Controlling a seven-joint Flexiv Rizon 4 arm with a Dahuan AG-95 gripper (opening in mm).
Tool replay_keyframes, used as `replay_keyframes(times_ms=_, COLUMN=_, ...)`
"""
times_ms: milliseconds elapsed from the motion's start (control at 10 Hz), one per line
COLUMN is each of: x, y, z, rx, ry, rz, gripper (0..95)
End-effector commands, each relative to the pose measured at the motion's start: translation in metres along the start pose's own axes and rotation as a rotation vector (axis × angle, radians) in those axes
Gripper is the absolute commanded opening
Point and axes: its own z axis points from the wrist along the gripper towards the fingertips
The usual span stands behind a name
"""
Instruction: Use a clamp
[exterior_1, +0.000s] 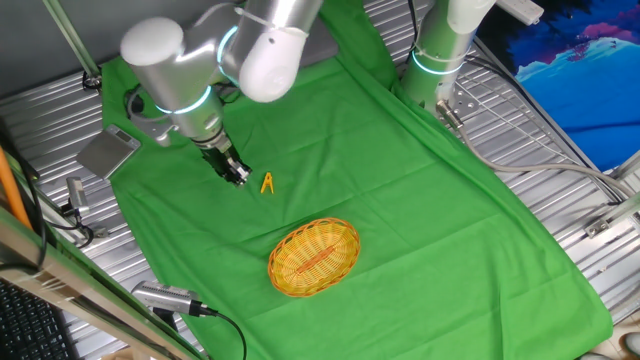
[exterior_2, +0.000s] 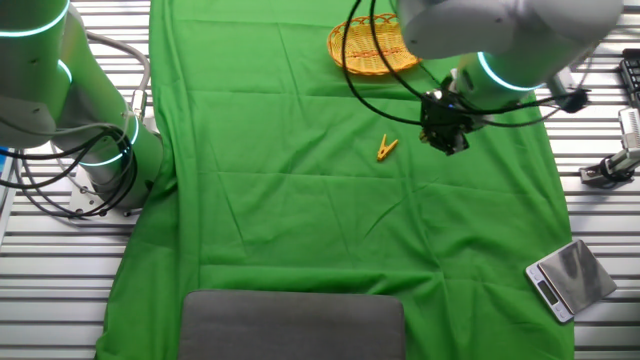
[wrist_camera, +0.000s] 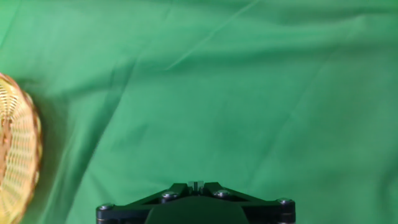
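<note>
We see the clamp (exterior_1: 267, 182) lying on the green cloth (exterior_1: 400, 200), just right of our gripper (exterior_1: 238, 176); its fingers are together

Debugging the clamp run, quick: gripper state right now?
Gripper: holding nothing; closed. It is beside the clamp, not touching it.
</note>
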Motion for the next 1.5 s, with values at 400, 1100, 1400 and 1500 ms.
replay_keyframes(times_ms=400, x=0.017, y=0.008, z=0.012, rx=-0.022, ry=-0.021, rz=-0.011, gripper=38.0)
replay_keyframes(times_ms=1100, x=0.024, y=0.011, z=0.027, rx=-0.007, ry=-0.05, rz=-0.042, gripper=38.0)
replay_keyframes(times_ms=1400, x=0.024, y=0.011, z=0.03, rx=0.063, ry=-0.049, rz=-0.098, gripper=38.0)
replay_keyframes(times_ms=1500, x=0.025, y=0.011, z=0.031, rx=0.073, ry=-0.049, rz=-0.108, gripper=38.0)
